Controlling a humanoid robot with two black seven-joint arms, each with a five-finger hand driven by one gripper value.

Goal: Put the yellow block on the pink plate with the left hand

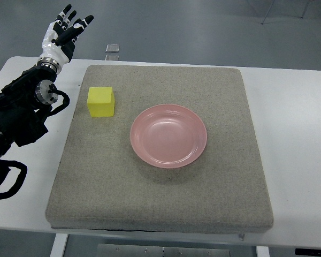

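step: approach, nothing grasped yet
left hand [64, 33]: fingers spread, empty, up past the pad's far-left corner
yellow block [100, 101]: on grey pad [160, 187], left of pink plate [168, 135], apart
next: lower onto block, close around it

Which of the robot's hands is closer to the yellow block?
Left. The left hand is raised beyond and left of the yellow block, apart from it. The right hand is not in view.

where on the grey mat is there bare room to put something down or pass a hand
The grey mat is bare along its whole near strip below the pink plate, along the right side past the plate, and across the far edge. The only tighter spot is between the yellow block and the plate. The left robot hand is off the mat.
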